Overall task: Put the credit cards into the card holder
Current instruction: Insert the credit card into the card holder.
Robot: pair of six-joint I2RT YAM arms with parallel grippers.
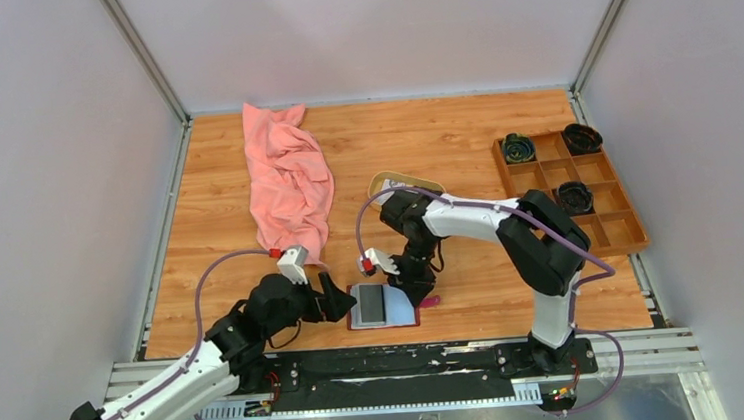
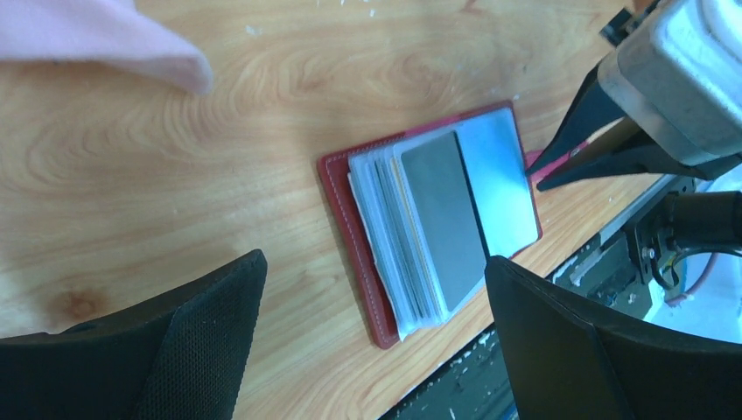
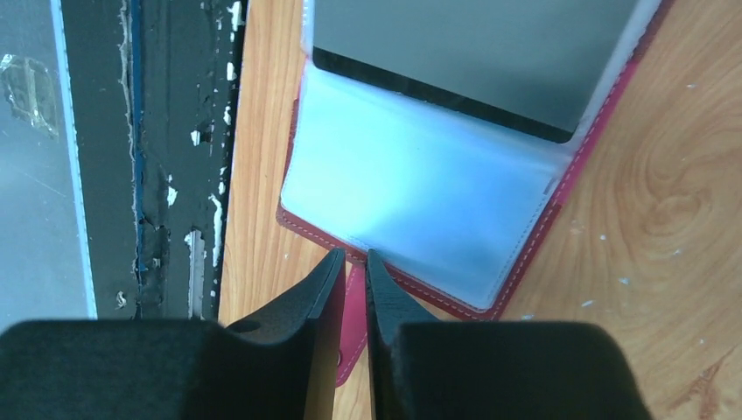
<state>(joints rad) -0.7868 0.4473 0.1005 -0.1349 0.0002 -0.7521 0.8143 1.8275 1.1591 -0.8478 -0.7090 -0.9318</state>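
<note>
Checking in from the remote desk. The dark red leather-like folding card holder [image 1: 384, 305] is lying open and flat on the wooden table [image 1: 463, 143], right at the near edge between the two arms. Its clear plastic sleeves [image 3: 420, 210] are fanned upward, and a dark grey credit card [image 2: 442, 219] already sits in the top one. I can see more card edges stacked underneath but can't count them.

The left gripper [image 2: 374, 261] is spread wide, hanging just over the holder's left side and touching nothing. The right gripper [image 3: 353, 255] has its fingers pressed almost together on the little red strap tab [image 3: 348, 337] poking out of the holder's right edge. To me it looks like it's pinching that tab to pin the holder down.

Handling-wise, I'd guess this thing is light and floppy. The cover will slide on the smooth wood and the sleeves will flop shut if nudged. The cards are stiff, thin and slick, so I'd grab them by a short edge and not off the flat. For the holder, the strap or the stitched cover rim is where I'd grip, never the flimsy sleeves.
</note>
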